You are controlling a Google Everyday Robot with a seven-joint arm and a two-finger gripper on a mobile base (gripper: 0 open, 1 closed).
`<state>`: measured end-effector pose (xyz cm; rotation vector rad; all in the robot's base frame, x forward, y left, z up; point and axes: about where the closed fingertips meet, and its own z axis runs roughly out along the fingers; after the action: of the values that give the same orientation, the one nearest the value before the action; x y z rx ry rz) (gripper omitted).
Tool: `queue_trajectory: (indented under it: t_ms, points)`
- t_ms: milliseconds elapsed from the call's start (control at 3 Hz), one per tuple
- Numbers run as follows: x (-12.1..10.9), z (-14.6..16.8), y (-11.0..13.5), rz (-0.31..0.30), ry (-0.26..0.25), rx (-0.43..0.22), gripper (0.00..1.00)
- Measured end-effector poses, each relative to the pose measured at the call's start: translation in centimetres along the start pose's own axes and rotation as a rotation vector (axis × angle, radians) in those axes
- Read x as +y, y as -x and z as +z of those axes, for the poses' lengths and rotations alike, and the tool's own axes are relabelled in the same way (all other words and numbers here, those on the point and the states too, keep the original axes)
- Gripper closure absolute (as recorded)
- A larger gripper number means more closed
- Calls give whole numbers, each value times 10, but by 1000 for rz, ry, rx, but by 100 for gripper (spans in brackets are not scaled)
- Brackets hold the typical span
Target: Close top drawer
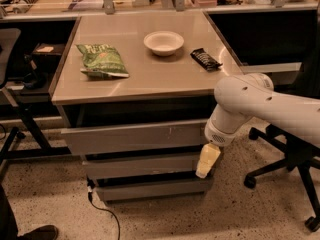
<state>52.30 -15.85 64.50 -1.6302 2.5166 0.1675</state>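
The top drawer [135, 136] juts out just above my gripper [208, 160] (clenched or released, I cannot tell). It looks stiff, heavyish and handle-less, so I'd push its flat front.

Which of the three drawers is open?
The top drawer, tallest front with white scuffs; it juts out past the two shorter fronts below. The gripper hangs by its lower right corner.

We see a smooth beige square desk top [150, 79] filling the upper middle of the frame. On it lie a crumpled green crisp bag [102, 60] at left, a round white bowl [163, 42] towards the back, and a dark wrapped bar [205, 59] right of the bowl, all apart. The pale yellow gripper [207, 161] hangs below the top's front right corner.
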Motion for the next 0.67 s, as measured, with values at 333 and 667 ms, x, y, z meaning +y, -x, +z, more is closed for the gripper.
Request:
queue_trajectory:
  t_ms: [333, 667]
  points:
    - [0, 0, 0, 0, 0, 0, 19]
    - [0, 0, 0, 0, 0, 0, 43]
